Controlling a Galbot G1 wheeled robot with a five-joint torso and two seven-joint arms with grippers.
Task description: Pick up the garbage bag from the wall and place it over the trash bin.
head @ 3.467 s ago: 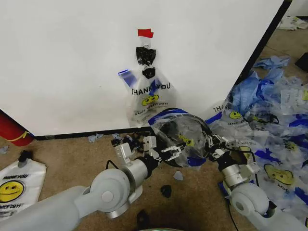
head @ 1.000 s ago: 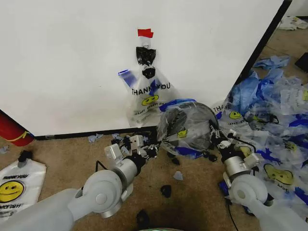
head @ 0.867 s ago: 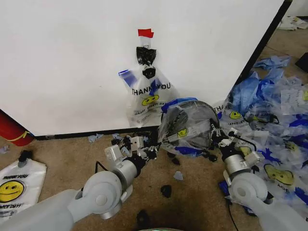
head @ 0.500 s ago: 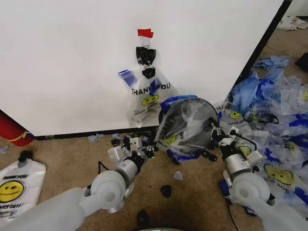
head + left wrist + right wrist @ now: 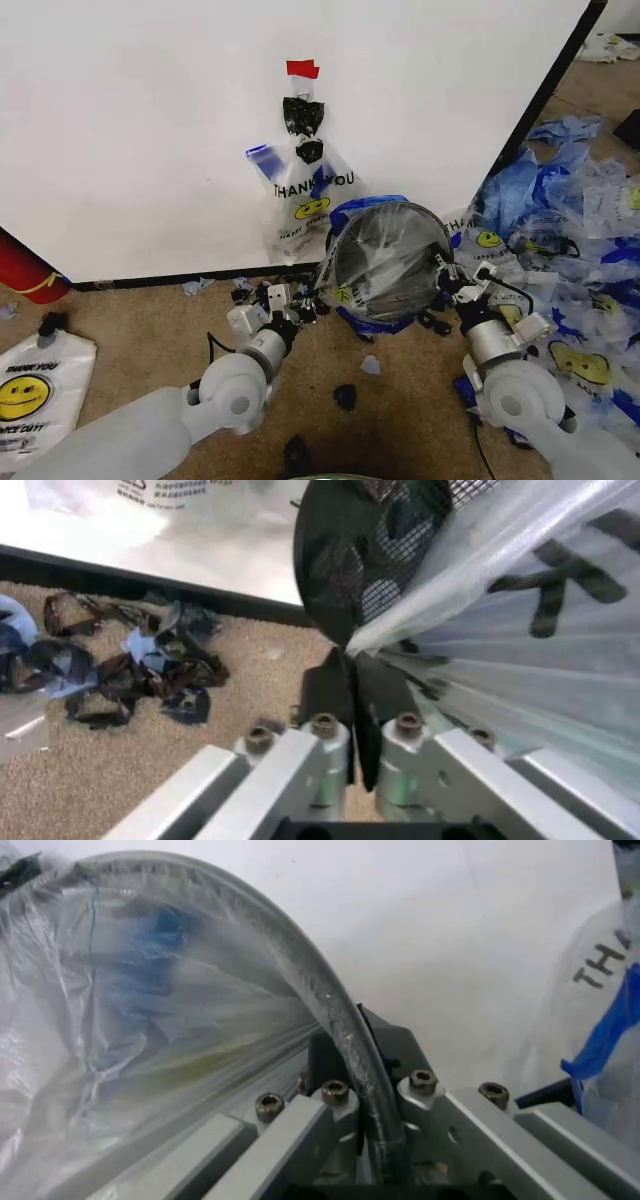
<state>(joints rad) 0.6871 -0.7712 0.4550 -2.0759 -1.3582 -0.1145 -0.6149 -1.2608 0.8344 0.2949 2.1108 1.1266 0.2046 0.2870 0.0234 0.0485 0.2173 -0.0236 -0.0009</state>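
The garbage bag (image 5: 385,262) was stretched over the mouth of the trash bin (image 5: 392,225), which was tipped on its side at the foot of the wall (image 5: 150,130). The left claw (image 5: 306,306) was pinched shut on the bag's film at the bin's edge, while the right claw (image 5: 443,280) clamped the rim with plastic trapped against it, likely keeping the liner taut. Scraps littered the brown carpet (image 5: 130,330); heaped blue-and-clear bags (image 5: 570,230) lay to the right.

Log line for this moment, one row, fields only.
left gripper: shut on garbage bag | right gripper: shut on trash bin rim | bin: tipped, mouth facing camera, bag stretched over it | second bag: on wall
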